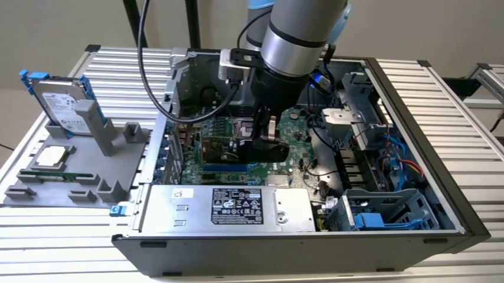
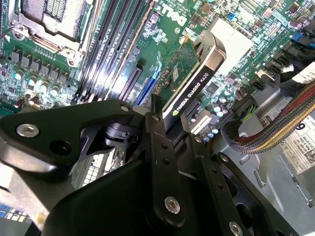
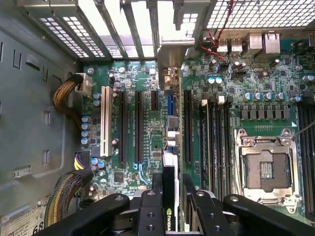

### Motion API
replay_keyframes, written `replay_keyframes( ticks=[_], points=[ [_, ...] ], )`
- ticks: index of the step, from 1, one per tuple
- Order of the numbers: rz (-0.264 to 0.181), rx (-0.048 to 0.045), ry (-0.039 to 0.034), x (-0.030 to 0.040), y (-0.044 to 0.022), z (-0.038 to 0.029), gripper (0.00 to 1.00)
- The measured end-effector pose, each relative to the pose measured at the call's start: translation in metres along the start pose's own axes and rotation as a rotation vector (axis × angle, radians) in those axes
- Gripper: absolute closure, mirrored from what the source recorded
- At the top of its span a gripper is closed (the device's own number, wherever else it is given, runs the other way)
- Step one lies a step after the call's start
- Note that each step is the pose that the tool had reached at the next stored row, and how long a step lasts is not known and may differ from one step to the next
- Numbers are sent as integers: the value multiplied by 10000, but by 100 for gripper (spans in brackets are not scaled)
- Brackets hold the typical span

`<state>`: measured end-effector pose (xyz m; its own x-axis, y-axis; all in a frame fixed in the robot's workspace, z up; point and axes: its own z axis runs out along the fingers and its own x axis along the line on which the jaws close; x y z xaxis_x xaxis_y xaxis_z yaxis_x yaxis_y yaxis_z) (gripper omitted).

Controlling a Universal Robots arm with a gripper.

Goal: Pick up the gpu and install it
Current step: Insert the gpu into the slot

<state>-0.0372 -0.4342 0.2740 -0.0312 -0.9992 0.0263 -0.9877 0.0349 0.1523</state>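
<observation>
One gpu (image 2: 189, 81) is held edge-on between the two closed fingers (image 2: 160, 147) of the single gripper (image 3: 172, 196) above one motherboard (image 3: 142, 113).

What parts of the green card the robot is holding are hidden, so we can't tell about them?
- The thin green gpu card with its black cooler: in the second wrist view, the black gripper covers its near end.
- The card's bottom edge: in the first wrist view, the card is edge-on, so whether it sits in the motherboard slot is unclear.
- In the exterior view, the black gripper hides the card's top.
</observation>
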Motion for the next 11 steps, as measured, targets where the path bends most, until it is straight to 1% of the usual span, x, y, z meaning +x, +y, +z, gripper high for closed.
replay_keyframes(
  ticks=[11],
  points=[
    [0,1,-2,0,1,10,100]
  ],
)
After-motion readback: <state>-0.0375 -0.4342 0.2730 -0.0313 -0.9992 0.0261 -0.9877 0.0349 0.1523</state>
